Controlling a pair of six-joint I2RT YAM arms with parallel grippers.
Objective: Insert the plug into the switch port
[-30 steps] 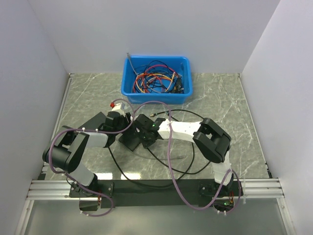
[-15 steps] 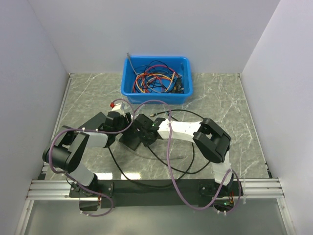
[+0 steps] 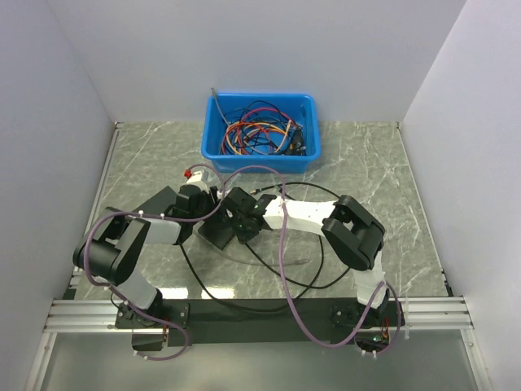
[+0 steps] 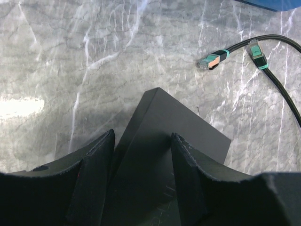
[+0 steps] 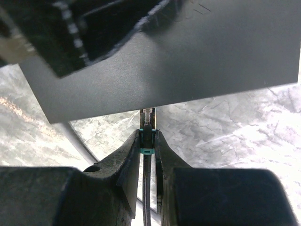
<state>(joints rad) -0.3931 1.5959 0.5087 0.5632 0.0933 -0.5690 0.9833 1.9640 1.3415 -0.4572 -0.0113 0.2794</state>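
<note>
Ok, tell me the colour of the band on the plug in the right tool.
Teal; the band shows best in the right wrist view.

Bottom of the frame is the left gripper (image 4: 142,141), one finger on each side of the black switch box (image 4: 188,136), snug against its sides. The box's corner points up toward the middle. In the upper right, two loose plugs with teal boots (image 4: 209,60) (image 4: 257,52) lie near each other on the marbled bench (image 4: 70,56), black cables trailing off right. A bit of blue bin (image 4: 282,4) shows at the top right corner.
</note>
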